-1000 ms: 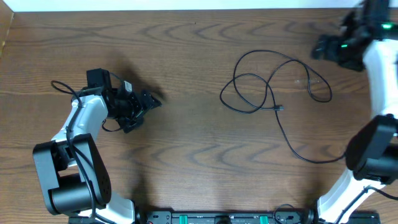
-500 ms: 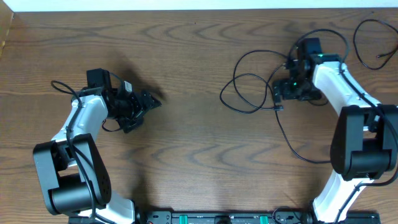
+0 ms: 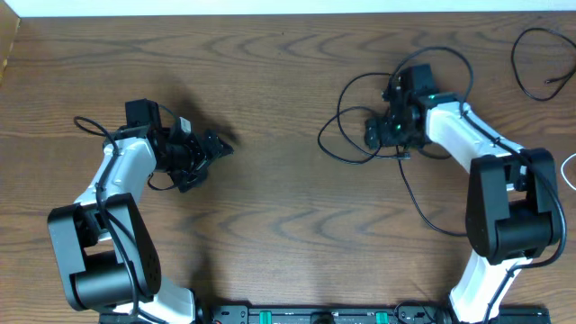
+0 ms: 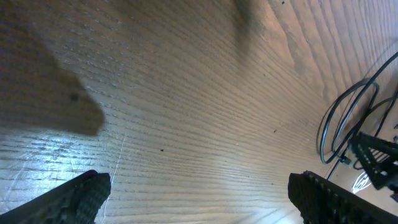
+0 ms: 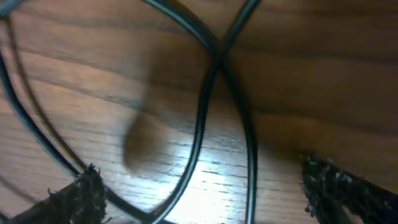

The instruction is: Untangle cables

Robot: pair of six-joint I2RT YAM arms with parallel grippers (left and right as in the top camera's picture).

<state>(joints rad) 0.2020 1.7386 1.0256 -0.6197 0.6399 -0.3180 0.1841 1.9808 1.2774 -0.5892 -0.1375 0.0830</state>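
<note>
A: Where is the black cable point(image 3: 418, 205)?

B: In loose loops on the right half of the counter point(image 3: 288, 225), with its tail running toward the near right edge. A second black cord point(image 3: 515, 56) lies in the far right corner, and a white cord point(image 3: 567, 166) at the right edge (only a sliver shows).

A: And the right claw point(image 5: 199, 180)?

B: Spread wide, low over the loops. Two strands cross between its fingers point(image 5: 81, 193), flat on the wood. Nothing gripped.

A: The left claw point(image 4: 196, 186)?

B: Also spread wide and empty, over bare wood on the left, well apart from the loops.
</note>
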